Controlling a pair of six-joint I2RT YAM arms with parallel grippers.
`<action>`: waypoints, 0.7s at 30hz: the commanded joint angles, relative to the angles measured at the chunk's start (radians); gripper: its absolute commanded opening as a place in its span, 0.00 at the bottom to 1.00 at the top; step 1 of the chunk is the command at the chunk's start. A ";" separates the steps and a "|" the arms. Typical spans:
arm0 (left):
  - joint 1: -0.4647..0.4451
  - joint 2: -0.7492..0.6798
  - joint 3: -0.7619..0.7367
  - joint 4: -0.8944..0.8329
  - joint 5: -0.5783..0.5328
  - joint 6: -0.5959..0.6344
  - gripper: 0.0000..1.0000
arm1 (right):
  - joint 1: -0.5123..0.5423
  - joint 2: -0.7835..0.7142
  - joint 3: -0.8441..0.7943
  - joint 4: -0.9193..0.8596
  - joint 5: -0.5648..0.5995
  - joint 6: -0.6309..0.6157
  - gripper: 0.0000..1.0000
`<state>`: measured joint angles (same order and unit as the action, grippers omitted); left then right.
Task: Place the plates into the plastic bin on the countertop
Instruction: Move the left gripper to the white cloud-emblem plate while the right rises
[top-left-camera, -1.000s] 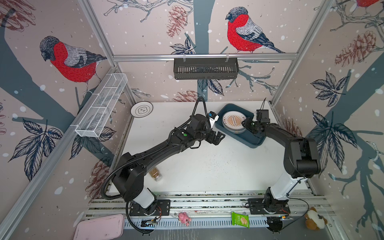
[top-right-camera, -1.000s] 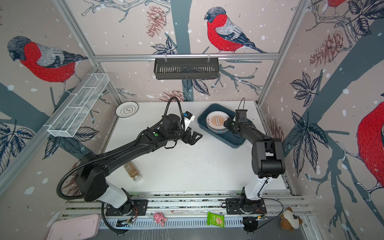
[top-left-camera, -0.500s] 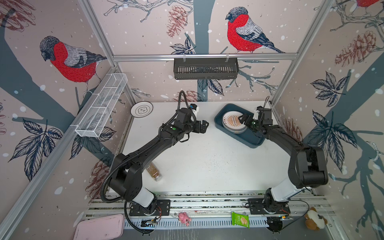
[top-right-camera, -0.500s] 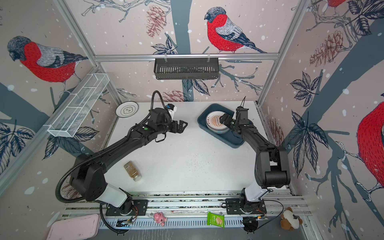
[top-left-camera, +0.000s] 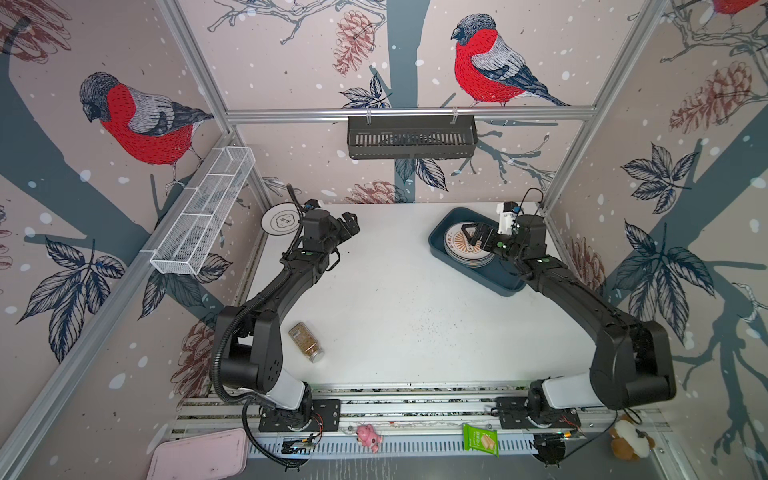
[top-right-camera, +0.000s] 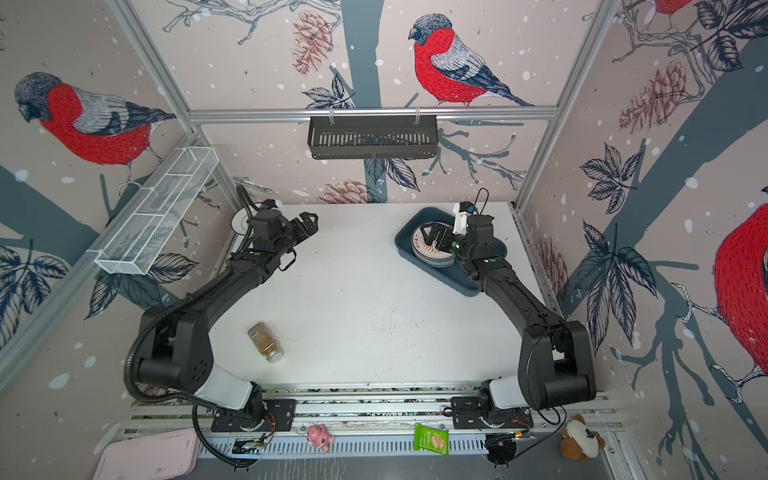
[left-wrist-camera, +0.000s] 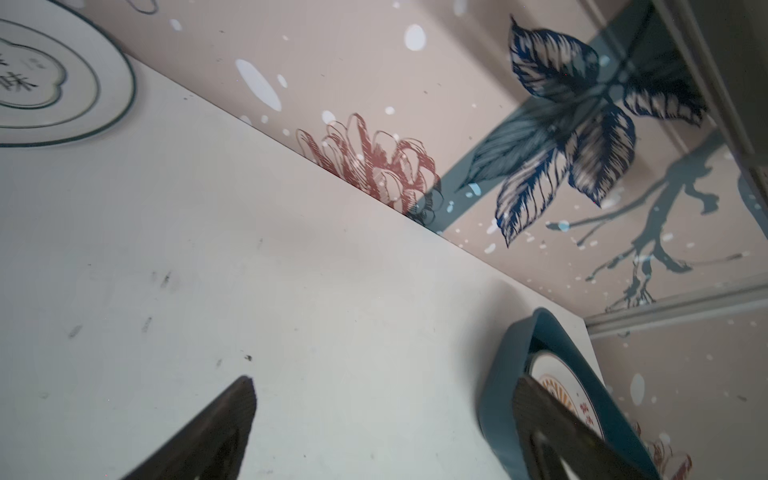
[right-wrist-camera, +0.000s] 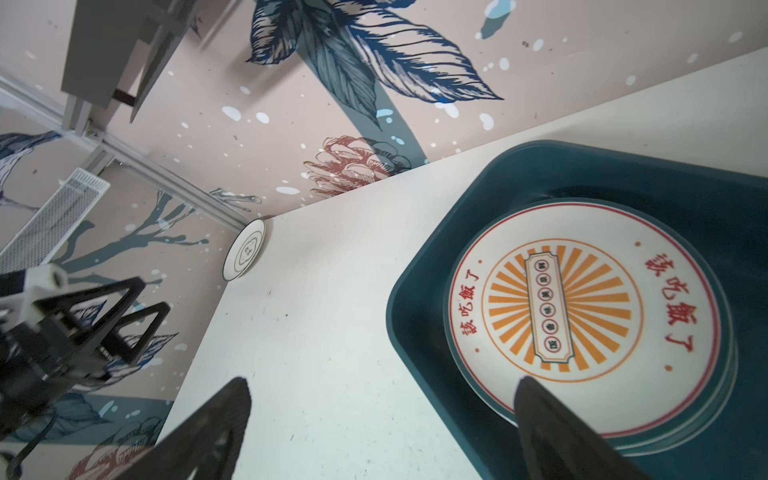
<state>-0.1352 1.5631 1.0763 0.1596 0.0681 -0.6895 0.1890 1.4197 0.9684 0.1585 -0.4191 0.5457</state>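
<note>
Both gape empty: right gripper (top-left-camera: 473, 236) just dropped the sunburst plate (right-wrist-camera: 582, 316), seemingly flat; left gripper (top-left-camera: 351, 223) has withdrawn

plate stack (right-wrist-camera: 582, 316) under right fingers (right-wrist-camera: 552, 428): glossy white glaze, orange and red print | bin (right-wrist-camera: 415, 332) around it: smooth teal plastic, faint sheen | countertop (right-wrist-camera: 332, 332) between those fingers: matt white, scuffed, speckled | right fingers: matt black, finely lined plastic | lone plate (left-wrist-camera: 62, 83) beyond left fingers (left-wrist-camera: 224, 428): glossy glaze

place: robot test cell | cues: aluminium frame (top-left-camera: 291, 113), bird-print walls (top-left-camera: 141, 120)
</note>
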 joint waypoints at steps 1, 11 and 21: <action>0.066 0.034 -0.010 0.072 0.019 -0.097 0.96 | 0.019 -0.011 -0.004 0.055 -0.043 -0.043 0.99; 0.235 0.202 -0.035 0.183 0.072 -0.237 0.95 | 0.064 0.038 0.028 0.061 -0.037 -0.055 1.00; 0.344 0.384 0.041 0.280 0.095 -0.381 0.92 | 0.096 0.093 0.072 0.111 -0.063 -0.014 0.99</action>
<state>0.1921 1.9175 1.0973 0.3557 0.1558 -1.0100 0.2749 1.5009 1.0241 0.2134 -0.4652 0.5236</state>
